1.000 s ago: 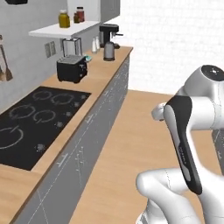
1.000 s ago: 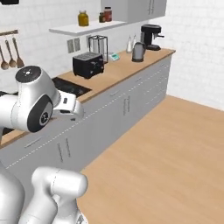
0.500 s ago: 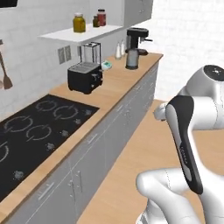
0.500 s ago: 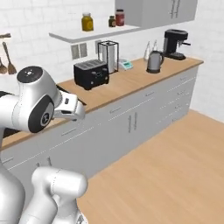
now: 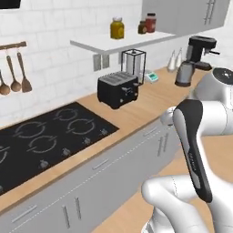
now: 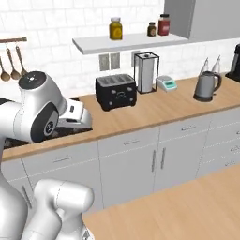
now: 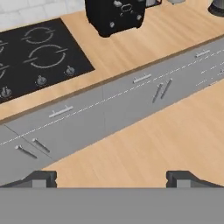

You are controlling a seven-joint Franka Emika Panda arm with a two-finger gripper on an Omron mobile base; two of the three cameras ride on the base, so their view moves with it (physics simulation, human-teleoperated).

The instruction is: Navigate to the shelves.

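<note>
On shelves (image 6: 126, 43): three jars; below, one toaster (image 6: 116, 92); gripper (image 7: 112, 177) spread.

The shelves (image 6: 126, 43) look smooth, matt white. The table (image 6: 154, 110) is wood. The toaster (image 6: 116, 91) is shiny black

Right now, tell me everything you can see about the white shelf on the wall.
The shelf is a thick, plain white slab mounted flat on the white tiled wall, with no brackets visible. It hangs level above the black toaster and the wooden countertop, and is wider than the toaster. Three jars stand on it: a yellow one near the middle and two darker ones at its right end, next to the grey upper cabinet.
</note>
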